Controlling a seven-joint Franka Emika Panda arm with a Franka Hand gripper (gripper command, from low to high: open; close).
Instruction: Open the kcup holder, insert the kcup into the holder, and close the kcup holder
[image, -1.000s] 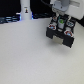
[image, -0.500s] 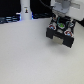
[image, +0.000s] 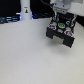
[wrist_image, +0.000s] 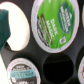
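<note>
At the far right of the exterior view, my tool (image: 60, 15) hung directly above the kcup holder (image: 61, 34), the black box standing on the pale tabletop (image: 30, 60). From that distance I could make out only a few coloured dots on the holder's top, one green (image: 61, 24) and some reddish, and a white bottle-like object (image: 24, 8) standing well apart toward the exterior view's left. Whether my tool was spread, pinched or carrying anything, I could not tell; its fingers were lost in the blur against the box.

The wrist view gave what the other lacked: the slotted black face up close, with a green-topped kcup (wrist_image: 55, 23) seated in one slot, another, white-lidded pod (wrist_image: 24, 74) with a teal band in a neighbouring slot, a bare white round opening (wrist_image: 17, 27), and an empty dark slot (wrist_image: 59, 65) between them. A teal shape (wrist_image: 5, 22) at the frame's edge may have been part of my tool, though I could not be sure.

I judged the holder open, since its slots lay exposed, and the kcup apparently already in place. Closing the holder seemed to be what was left.
</note>
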